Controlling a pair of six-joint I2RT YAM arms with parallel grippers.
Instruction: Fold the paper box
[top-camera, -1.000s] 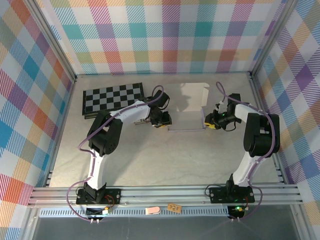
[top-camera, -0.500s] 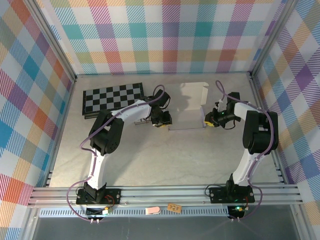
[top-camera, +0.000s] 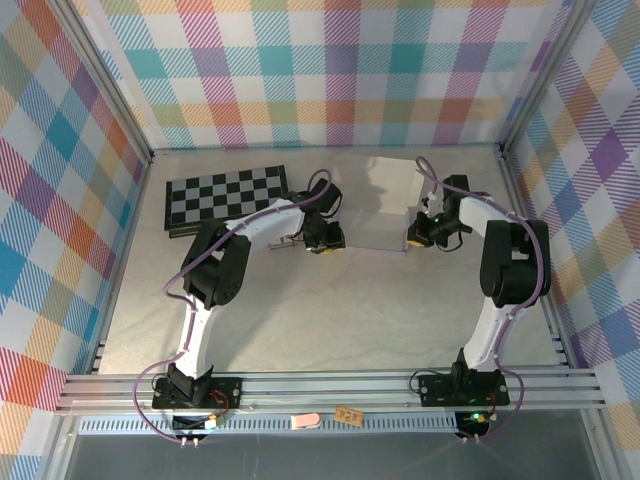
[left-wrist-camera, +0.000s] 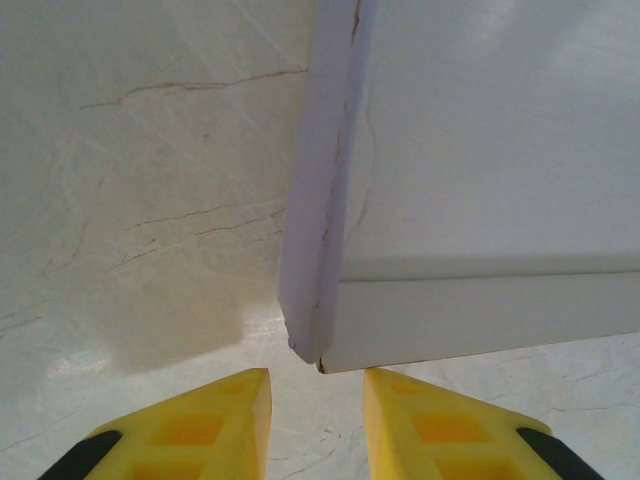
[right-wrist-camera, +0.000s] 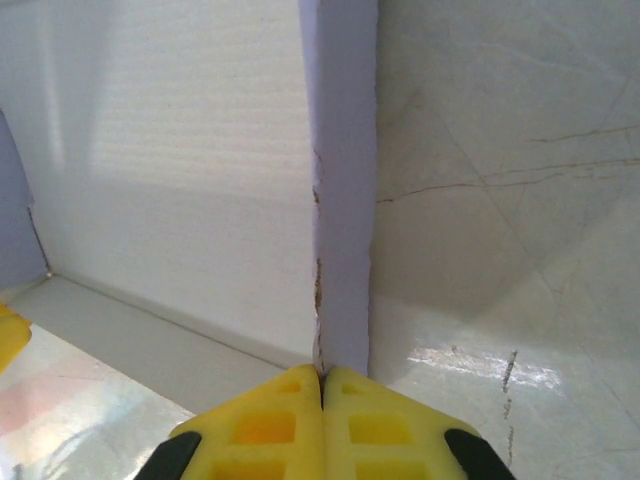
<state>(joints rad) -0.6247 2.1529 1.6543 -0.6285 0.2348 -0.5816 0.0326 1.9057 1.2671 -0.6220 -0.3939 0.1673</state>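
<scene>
The paper box (top-camera: 385, 205) sits at the middle back of the table, cream-white inside up, with thin lavender side flaps raised. My left gripper (top-camera: 328, 240) is at its near left corner. In the left wrist view its yellow fingers (left-wrist-camera: 215, 415) stand a little apart, and the box's corner (left-wrist-camera: 312, 345) lies just ahead of the gap, not between them. My right gripper (top-camera: 413, 232) is at the box's right side. In the right wrist view it (right-wrist-camera: 322, 378) is shut, with the bottom edge of the upright lavender flap (right-wrist-camera: 340, 150) running into the line where the fingertips meet.
A black-and-white checkerboard (top-camera: 225, 195) lies at the back left, beyond the left arm. Plaid walls and metal frame posts (top-camera: 505, 150) enclose the table on three sides. An aluminium rail (top-camera: 320, 390) runs along the near edge.
My right gripper has closed on the box's right flap and moved a little toward the back. The box's near edge has shifted back with it. The left gripper has hardly moved.
</scene>
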